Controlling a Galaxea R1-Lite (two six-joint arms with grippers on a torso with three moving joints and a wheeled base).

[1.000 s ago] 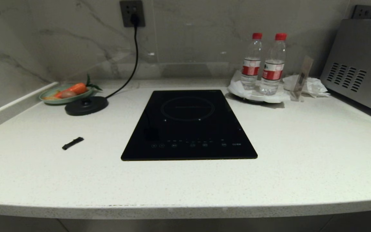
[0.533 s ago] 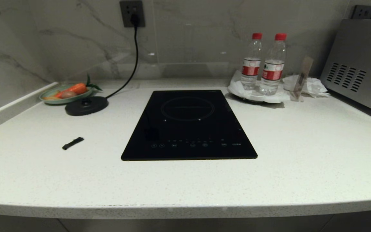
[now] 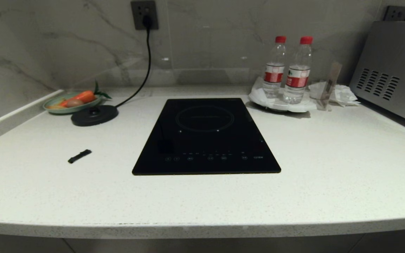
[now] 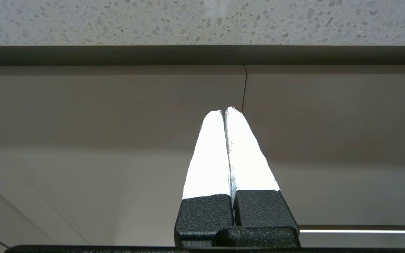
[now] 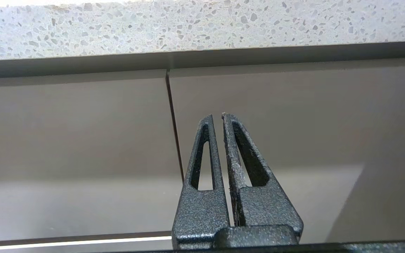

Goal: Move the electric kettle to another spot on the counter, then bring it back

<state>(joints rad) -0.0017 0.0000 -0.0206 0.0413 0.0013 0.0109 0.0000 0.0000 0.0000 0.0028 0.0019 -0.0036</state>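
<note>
The electric kettle is out of view in every picture. The white speckled counter (image 3: 332, 158) fills the head view, and neither arm shows there. Both arms hang parked below its front edge. In the left wrist view my left gripper (image 4: 224, 111) is shut with nothing in it, its white-taped fingers pressed together and pointing at a beige cabinet front under the counter's edge (image 4: 202, 21). My right gripper (image 5: 217, 117) is also shut and holds nothing, facing the cabinet doors beneath the counter's edge (image 5: 202, 28).
A flat round black corded base disc (image 3: 94, 115) sits at the back left, plugged into a wall socket (image 3: 145, 14). Beside it is a dish of vegetables (image 3: 71, 102). A black hob panel (image 3: 206, 137) lies mid-counter, two water bottles (image 3: 287, 70) and a grey appliance (image 3: 396, 70) stand at the back right, and a small black strip (image 3: 79, 156) lies at the left.
</note>
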